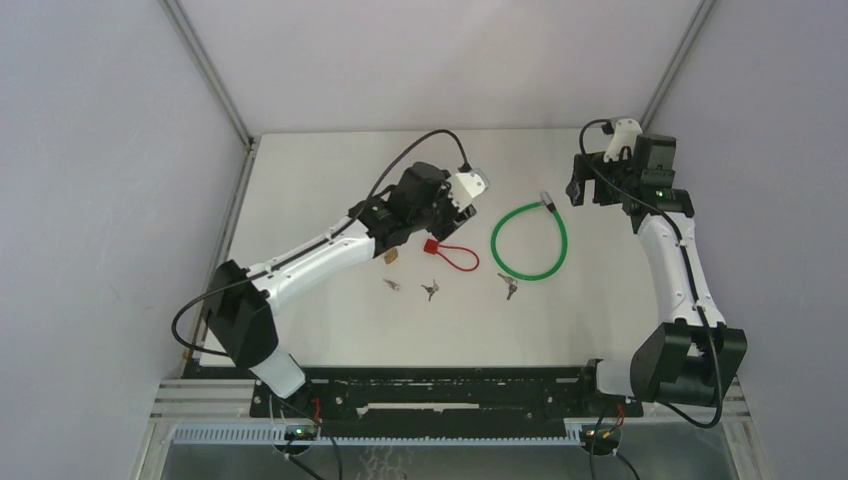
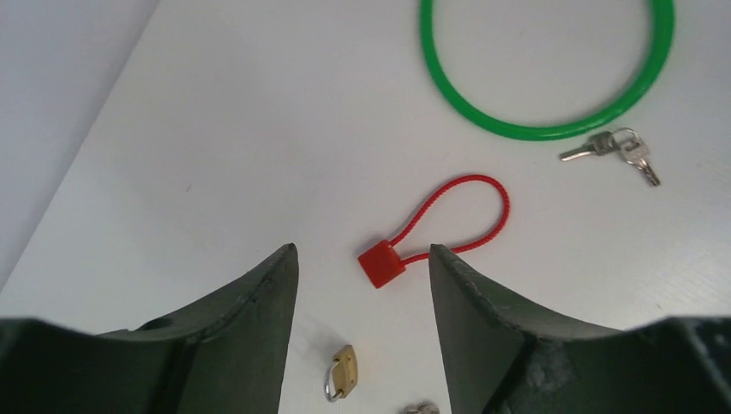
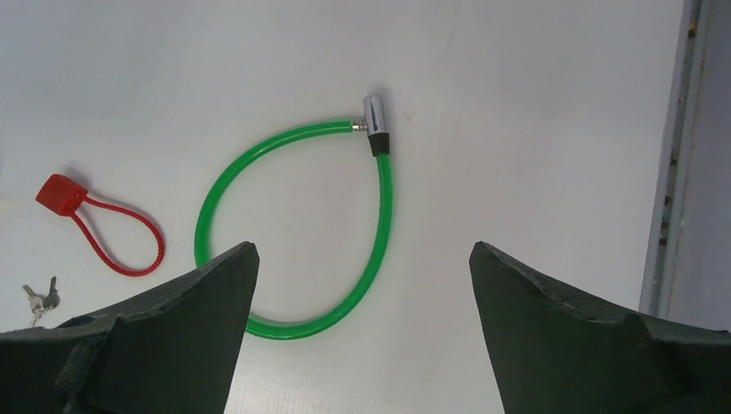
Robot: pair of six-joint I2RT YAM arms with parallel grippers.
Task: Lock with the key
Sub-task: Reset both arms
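A red cable lock lies on the white table with its thin loop closed; it also shows in the top view. A small brass padlock lies just nearer, its shackle closed. A green cable lock forms a closed loop with a silver cylinder end. A key pair lies beside the green loop. Two more key sets lie near the padlock. My left gripper is open and empty, above the red lock. My right gripper is open and empty, above the table right of the green loop.
The table's right edge with a metal rail runs close to the right gripper. Grey walls enclose the table on three sides. The left arm stretches across the table's left half.
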